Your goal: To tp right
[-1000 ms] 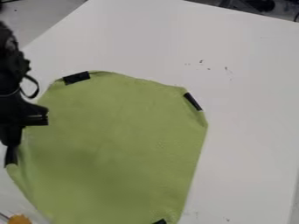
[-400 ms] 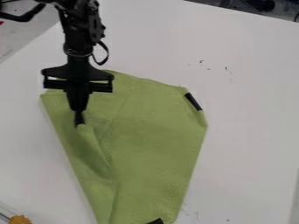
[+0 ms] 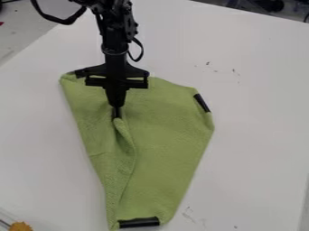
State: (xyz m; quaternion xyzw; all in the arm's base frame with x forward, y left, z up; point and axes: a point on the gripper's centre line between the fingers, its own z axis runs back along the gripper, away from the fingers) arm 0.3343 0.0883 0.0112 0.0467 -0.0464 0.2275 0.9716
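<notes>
"Cloth (image 3: 166, 149), where?"
"On bench (image 3: 259, 135), left of centre in view, green, partly folded over."
"End effector (image 3: 116, 112)?"
"Pointing down, pinching fold's tip."
"Black strips (image 3: 202, 103)?"
"One on cloth's upper right edge, one along bottom edge."
"Else?"
"Orange thing (image 3: 21, 226), bottom left corner of view. Cable (image 3: 142, 48) beside arm (image 3: 114, 38)."

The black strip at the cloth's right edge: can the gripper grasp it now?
Probably not: the gripper looks shut on the green cloth and must first let go; the way to the black strip looks open.
</notes>
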